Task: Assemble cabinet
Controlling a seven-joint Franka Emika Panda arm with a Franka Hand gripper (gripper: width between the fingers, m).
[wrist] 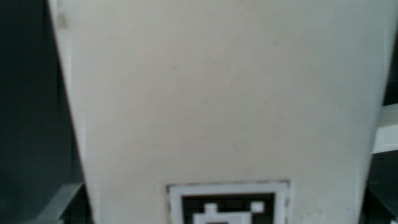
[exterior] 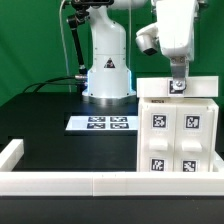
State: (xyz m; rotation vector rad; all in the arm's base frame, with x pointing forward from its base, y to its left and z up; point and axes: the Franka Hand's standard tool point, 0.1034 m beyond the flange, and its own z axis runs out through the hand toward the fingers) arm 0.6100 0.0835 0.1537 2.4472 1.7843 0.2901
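Observation:
The cabinet is a large white box at the exterior view's right, with several black-and-white tags on the face towards the camera. My gripper points down and grips a long white block just above the box's top. In the wrist view the white block in my gripper fills almost the whole picture, very close, with one tag at its edge. My fingertips are not clearly visible there. Only a grey shape shows beside the block. The jaw gap cannot be made out in either view.
The marker board lies flat on the black table in front of the robot base. Long plain white border rails run along the front edge and the exterior view's left. A green backdrop stands behind.

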